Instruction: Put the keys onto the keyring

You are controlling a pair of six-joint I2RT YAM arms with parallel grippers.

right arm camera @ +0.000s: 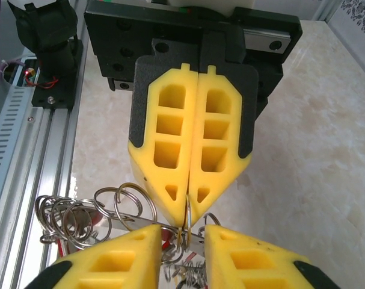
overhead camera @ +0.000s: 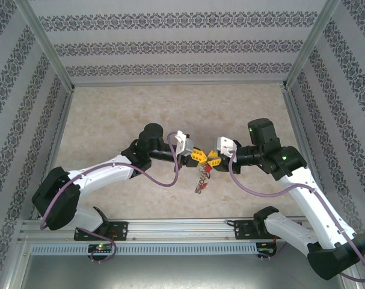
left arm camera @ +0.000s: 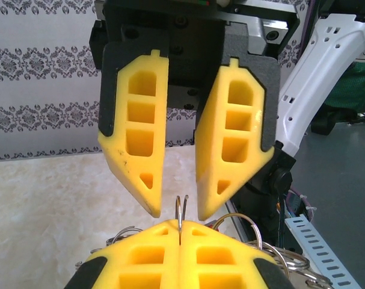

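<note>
Left fingers [left arm camera: 140, 262], yellow plastic, are pressing flat together with no gap between the tips. They're pinching one thin wire loop [left arm camera: 181, 208] of the large grey metal keyring [overhead camera: 201, 173], the one built from many small loops. In the left wrist view the loop is standing upright out of the tips, edge-on to the camera.

Right fingers [right arm camera: 119, 265], same yellow plastic, are standing apart with a modest gap, nose to nose with the left ones. In the right wrist view the pinched loop is running down into that gap. A flat silver strip [right arm camera: 170, 230] is lying across the gap just beside it. I can't tell whether either right finger is touching metal, and they aren't clamping anything that I can see.

From above, both sets are meeting over the beige marble-pattern tabletop [overhead camera: 140, 108], around mid-width and closer to the near edge than the far wall. The rest of the keyring is hanging off the meeting point on the near side. The small silver keys [overhead camera: 199, 185] are dangling at its end, with some red tag showing among them. I can't tell if the lowest key is resting on the tabletop.

In the right wrist view a bunch of loose loops [right arm camera: 68, 217] is fanning out toward the aluminium rail [right arm camera: 26, 156] at the near edge.
</note>
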